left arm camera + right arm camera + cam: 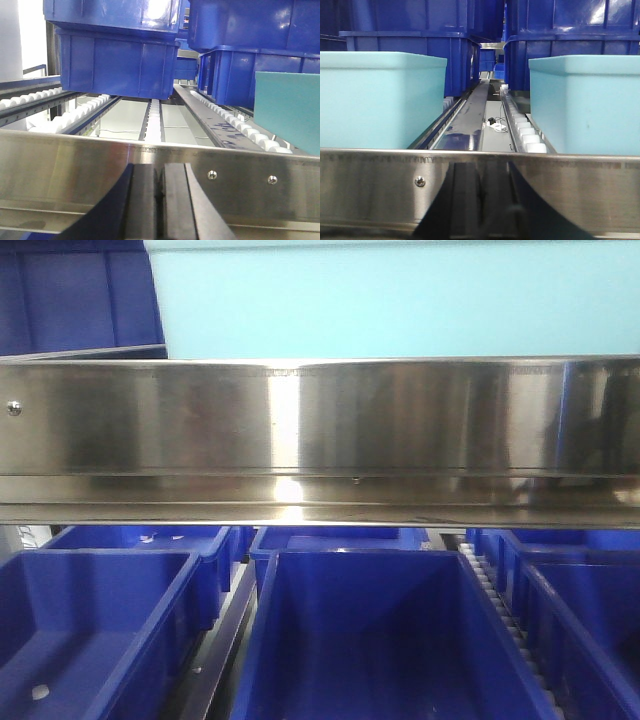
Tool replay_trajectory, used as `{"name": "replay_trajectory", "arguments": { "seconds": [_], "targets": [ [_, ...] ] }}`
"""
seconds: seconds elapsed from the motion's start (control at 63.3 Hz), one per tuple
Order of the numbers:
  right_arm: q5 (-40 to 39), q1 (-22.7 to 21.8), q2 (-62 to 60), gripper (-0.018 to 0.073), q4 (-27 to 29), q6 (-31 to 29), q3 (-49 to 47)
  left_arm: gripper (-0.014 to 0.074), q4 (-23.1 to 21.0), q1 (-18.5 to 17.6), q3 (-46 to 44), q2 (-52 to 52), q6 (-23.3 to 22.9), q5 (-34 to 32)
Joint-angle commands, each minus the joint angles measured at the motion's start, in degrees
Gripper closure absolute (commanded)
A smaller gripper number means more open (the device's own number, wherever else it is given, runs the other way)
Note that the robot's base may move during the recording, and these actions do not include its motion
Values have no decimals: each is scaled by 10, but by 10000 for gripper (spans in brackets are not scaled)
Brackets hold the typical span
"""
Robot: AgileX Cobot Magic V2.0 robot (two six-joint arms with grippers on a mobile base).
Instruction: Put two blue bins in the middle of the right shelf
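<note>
Across the middle of the front view, the shiny steel front rail (300, 420) of the right shelf (120, 490). Below it, in the lower half, 3 open blue bins (380, 640) side by side, more behind; above it, a pale teal bin (400, 300).

At the bottom centre of the left wrist view, the left claw (158, 200): pressed closed, fingers together, nothing held, just in front of the rail. Beyond, 2 stacks of blue bins on white roller tracks (150, 120).

At the bottom centre of the right wrist view, the right claw (481, 200): likewise closed, gripping nothing, facing the gap between 2 teal bins, blue bins behind them.
</note>
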Motion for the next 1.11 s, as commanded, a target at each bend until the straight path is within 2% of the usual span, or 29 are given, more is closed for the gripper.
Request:
{"name": "replay_trajectory", "arguments": {
  "seconds": [0.0, 0.332, 0.426, 0.789, 0.947, 1.026, 1.089],
  "targets": [
    [-13, 1, 0, 721, -5, -2, -1, 707, 0, -1, -2, -2, -2, -9],
    [-13, 1, 0, 721, -5, -2, -1, 707, 0, -1, -2, -2, -2, -9],
    [-13, 1, 0, 721, -5, -2, -1, 707, 0, -1, -2, -2, -2, -30],
    [-48, 1, 0, 721, -5, -2, -1, 707, 0, -1, -2, -2, -2, -41],
    [-89, 1, 0, 721, -5, -2, -1, 707, 0, -1, -2, -2, -2, -113],
    [-76, 1, 0, 721, -5, -2, -35, 707, 0, -1, -14, -2, -2, -119],
    [-52, 1, 0, 721, -5, -2, -79, 707, 0, -1, -51, -2, -2, -91]
  ]
}}
